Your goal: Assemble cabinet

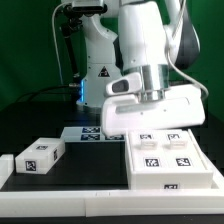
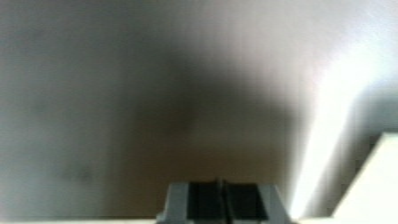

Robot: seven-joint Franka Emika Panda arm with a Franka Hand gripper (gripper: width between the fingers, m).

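Observation:
The cabinet body (image 1: 165,158) is a big white box with several marker tags on its upper face, lying on the black table at the exterior view's right. A small white drawer-like block (image 1: 38,155) with several tags lies apart at the exterior view's left. My gripper (image 1: 152,126) hangs down at a slight tilt at the body's far edge, its fingertips hidden against it. In the wrist view the gripper (image 2: 219,205) shows two dark fingers pressed together with nothing seen between them, over a blurred grey surface very close below. A white edge (image 2: 361,170) of a part shows beside them.
The marker board (image 1: 88,132) lies flat between the small block and the cabinet body, behind them. The low white rim (image 1: 60,187) frames the table's front. The robot's base (image 1: 100,60) and cables stand at the back.

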